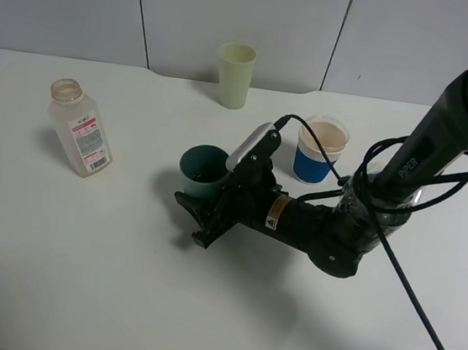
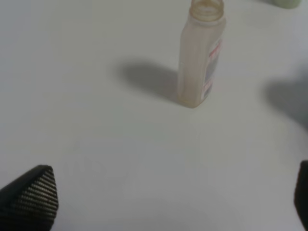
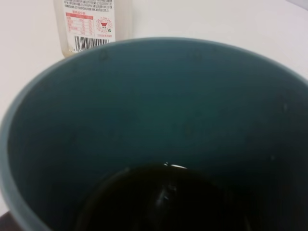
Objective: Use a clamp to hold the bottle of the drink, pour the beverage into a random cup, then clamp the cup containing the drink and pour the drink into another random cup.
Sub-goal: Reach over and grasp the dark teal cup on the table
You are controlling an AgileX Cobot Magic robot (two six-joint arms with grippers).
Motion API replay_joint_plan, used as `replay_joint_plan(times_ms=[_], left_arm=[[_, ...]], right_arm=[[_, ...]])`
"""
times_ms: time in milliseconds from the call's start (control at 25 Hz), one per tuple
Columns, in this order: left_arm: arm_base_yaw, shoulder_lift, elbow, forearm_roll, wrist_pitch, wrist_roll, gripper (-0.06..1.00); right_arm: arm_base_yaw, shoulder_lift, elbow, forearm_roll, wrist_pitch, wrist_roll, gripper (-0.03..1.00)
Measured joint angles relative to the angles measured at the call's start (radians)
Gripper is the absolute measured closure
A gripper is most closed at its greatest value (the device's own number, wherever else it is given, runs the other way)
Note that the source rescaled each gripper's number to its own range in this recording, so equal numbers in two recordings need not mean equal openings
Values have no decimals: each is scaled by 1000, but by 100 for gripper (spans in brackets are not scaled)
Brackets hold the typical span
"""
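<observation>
Near the middle of the desk [image 1: 79,276], the cup containing the drink [image 1: 201,169] is being gripped by the right end effector [image 1: 215,194], whose jaws are being pressed closed against its straight sides. The left end effector [image 2: 166,199] is being held wide open over bare desk, with nothing between its dark ribbed fingertips [image 2: 33,195]. The beverage [image 3: 163,202] is being seen as a dark brown pool low inside the tumbler. It is being judged that a quick lift or an early tilt could be sending it over the rim before another random cup [image 1: 319,151] is being reached. The tumbler is being shown as smooth matte teal-green plastic, darker inside. On such a wall the grip could be slipping, and a thin wall could be bending if too much squeeze is being applied. The target cup, clear plastic with a wide blue band round its lower half, is being judged light and easy to knock over, because it is being crowded by the bulky black arm [image 1: 443,123] just beside it. The bottle of the drink [image 1: 80,128], squarish clear plastic with a wide open neck and a white label printed in red, is being kept upright well apart on the left. A taller pale yellow-green cup [image 1: 235,74] is being seen at the back, away from the pouring path.
</observation>
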Motion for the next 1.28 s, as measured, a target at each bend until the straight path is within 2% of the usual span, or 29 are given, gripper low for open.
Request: replay_joint_plan(times_ms=[200,400,600,680,880,1000,1200,1280], left_arm=[[0,0,0,0,0,0,-5],[0,0,0,0,0,0,-5],[0,0,0,0,0,0,-5],[0,0,0,0,0,0,-5],[0,0,0,0,0,0,-5],[0,0,0,0,0,0,-5],[0,0,0,0,0,0,-5],[0,0,0,0,0,0,-5]], right_arm=[[0,-23,15,41,12,36,95],[0,-168,48,73,52,45,95],[-4,-359,50,73,265,62,95],[-20,-428,51,72,323,74,95],[-119,-548,53,65,399,170,95],[-202,-614,53,16,441,232,95],[-361,-693,53,-117,539,339,95],[-421,-714,53,-207,580,416,95]])
